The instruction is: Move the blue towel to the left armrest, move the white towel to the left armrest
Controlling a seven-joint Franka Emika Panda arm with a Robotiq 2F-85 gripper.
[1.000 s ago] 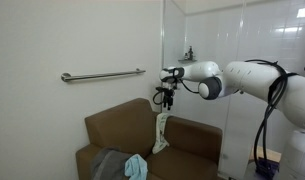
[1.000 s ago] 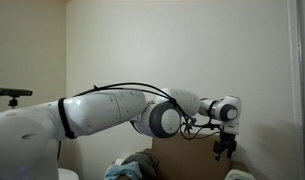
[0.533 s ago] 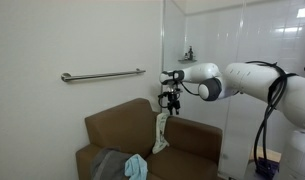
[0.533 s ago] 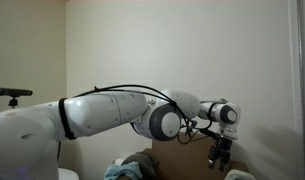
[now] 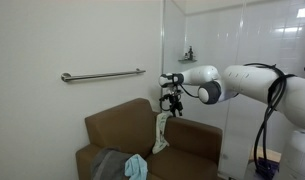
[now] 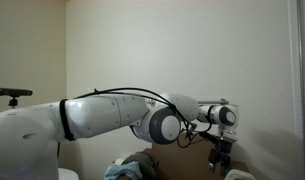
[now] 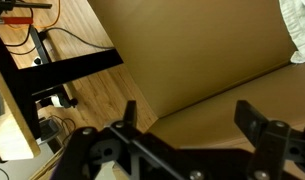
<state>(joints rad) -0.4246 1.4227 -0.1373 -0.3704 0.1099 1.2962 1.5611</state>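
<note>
Couch: big and brown, with a high back. Both towels are on it. I cannot tell from here which arm is the left armrest.

Gray cloth: a dull gray heap on the seat. It is not part of the job.

White towel: long, thin and cream-white. It hangs over the top edge of the couch, where the back meets the side arm. Its long side runs up and down, top end on the edge and bottom end loose near the seat. It looks soft and floppy, with some folds.

Blue towel: small, light blue and bunched up. It lies low on the seat, just beside the gray cloth and well apart from the gripper.

Gripper: it points down and hangs just above the top end of the white towel. Its two fingers stand wide apart and there is nothing between them, so it holds nothing. In the wrist view, brown couch fills the gap between the fingers, and the white towel peeks in at the top right corner.

Which way to go: the white towel is much nearer than the blue one. I think the gripper has to come down a little and slide over onto the towel's top end to pinch it.
</note>
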